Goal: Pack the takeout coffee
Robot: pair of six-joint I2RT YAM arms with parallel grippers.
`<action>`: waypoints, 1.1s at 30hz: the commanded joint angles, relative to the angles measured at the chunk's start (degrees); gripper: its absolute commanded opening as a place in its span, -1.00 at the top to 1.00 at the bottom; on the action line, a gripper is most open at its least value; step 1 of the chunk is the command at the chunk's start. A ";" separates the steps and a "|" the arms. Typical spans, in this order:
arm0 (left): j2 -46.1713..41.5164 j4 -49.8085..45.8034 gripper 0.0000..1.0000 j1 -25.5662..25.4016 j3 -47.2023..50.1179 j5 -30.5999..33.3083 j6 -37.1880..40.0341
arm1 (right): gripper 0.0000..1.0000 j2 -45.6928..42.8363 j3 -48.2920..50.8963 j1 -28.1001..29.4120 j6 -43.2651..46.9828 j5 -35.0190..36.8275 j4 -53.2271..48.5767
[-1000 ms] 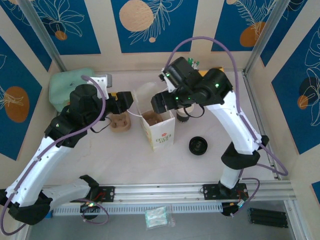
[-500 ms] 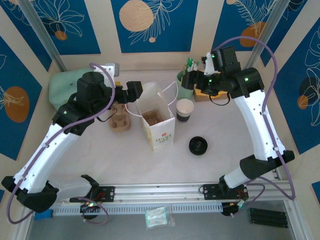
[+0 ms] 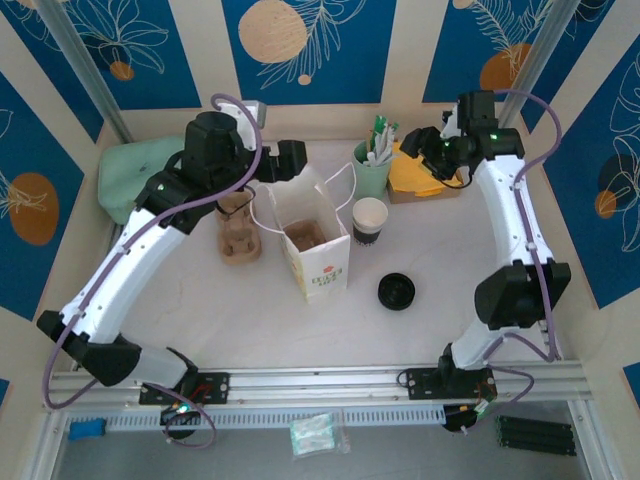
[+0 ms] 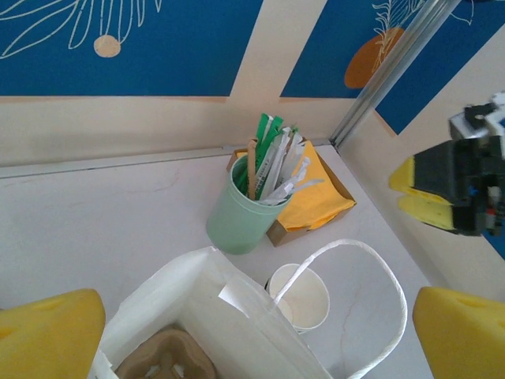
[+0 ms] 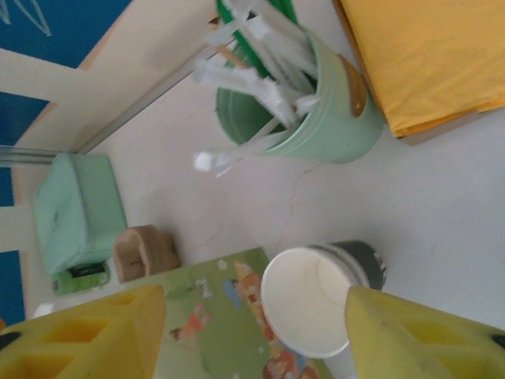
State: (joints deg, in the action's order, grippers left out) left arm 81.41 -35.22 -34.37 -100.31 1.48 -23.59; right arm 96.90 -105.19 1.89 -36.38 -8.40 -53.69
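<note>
1. Step in hand: judged late; a kraft-brown form sits low inside the upright paper bag (image 3: 322, 268) at table centre. It is a moulded-pulp cup carrier, not the coffee cup itself.
2. Left gripper (image 4: 256, 335): yellow pads far apart at the wrist view's two edges; wide open and holding nothing. It hovers above the bag's mouth and handle.
3. Right gripper (image 5: 256, 335): pads well apart and holding nothing. Below it are the white cup (image 5: 304, 296) with a dark band and the green tub (image 5: 331, 130) of sticks.
4. Left arm: reaches from the near-left base, elbow bent, wrist over the bag's rear edge.
5. Right arm: extended up the right side, wrist at the back right, claw turned leftward and down.
6. Next move, as a judgement: confirm the cup carrier stands upright in the bag; keep both claws clear of the handle loops so the bag is not tipped.
</note>
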 commanded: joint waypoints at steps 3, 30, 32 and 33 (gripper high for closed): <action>1.53 -0.72 -0.99 0.58 -3.33 -2.58 0.96 | 0.04 4.97 -1.39 -1.45 -1.41 -1.81 2.76; 5.39 0.73 -0.99 0.46 -5.07 -6.13 -0.20 | 0.41 23.08 -13.95 -1.37 -4.57 -7.52 4.13; 5.42 0.77 -0.99 0.45 -5.06 -6.22 -0.22 | 0.46 23.76 -14.71 -1.19 -4.70 -7.72 4.05; 5.36 0.79 -0.99 0.45 -4.98 -6.22 -0.22 | 0.49 24.05 -15.06 -1.14 -4.75 -7.83 4.03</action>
State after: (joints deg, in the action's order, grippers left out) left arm 86.50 -35.38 -34.35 -103.04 -3.44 -23.66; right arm 120.07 -117.84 0.43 -40.53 -14.09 -49.54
